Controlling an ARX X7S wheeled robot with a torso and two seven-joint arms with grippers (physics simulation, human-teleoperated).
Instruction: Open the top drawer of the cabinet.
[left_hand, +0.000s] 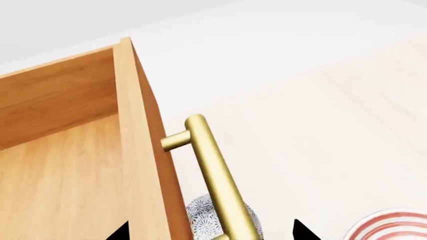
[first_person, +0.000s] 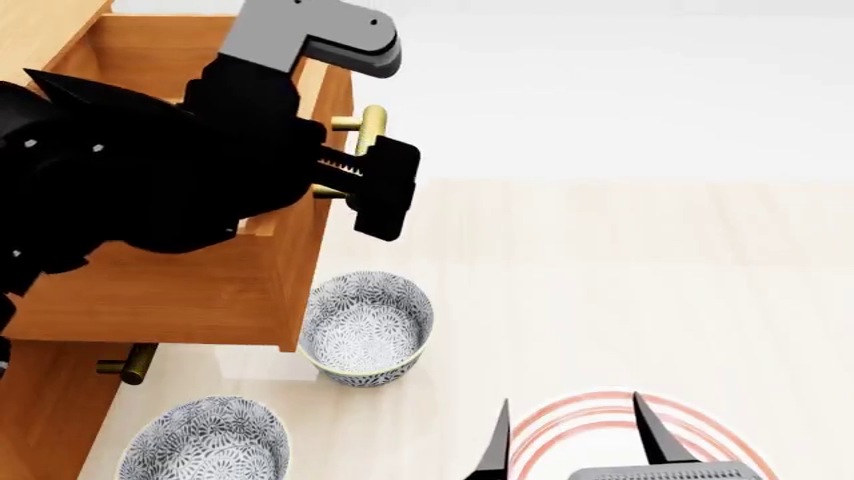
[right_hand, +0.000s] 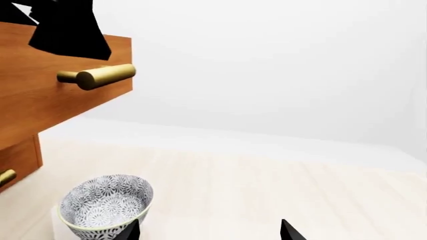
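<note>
Top drawer (first_person: 200, 270) pulled well out from cabinet (first_person: 40, 420), lighter wood interior exposed in left wrist view, so task looks mostly done. Left tool (first_person: 350, 172) at brass bar handle (left_hand: 217, 175); in left wrist view handle sits between the two dark fingertips (left_hand: 301, 231), which stand apart on either side with no visible contact, so reads as wide and straddling, not clamped. Right tool (first_person: 574, 440) spread wide, holding nothing, hovering over red-ringed plate (first_person: 534, 430) on pale surface (first_person: 667, 280). Risks: with no firm hold on bar, further pull likely slips off handle; overpulling could run drawer to its end stop or off its runners; left arm bulk sits over drawer opening, so careless retreat could catch the drawer's side wall. Patterned bowl (first_person: 366, 327) sits just beside and below drawer front corner, another patterned bowl (first_person: 203, 440) nearer the robot; dropping the arm could knock either. View differences: head view gives drawer extension, both bowls and lower drawer handle (first_person: 128, 364), but arm hides the grip itself; left wrist view shows finger-to-bar relation and drawer interior; right wrist view shows handle (right_hand: 100, 76) end-on, sticking out from drawer front, plus bowl (right_hand: 107, 205) on surface below.
</note>
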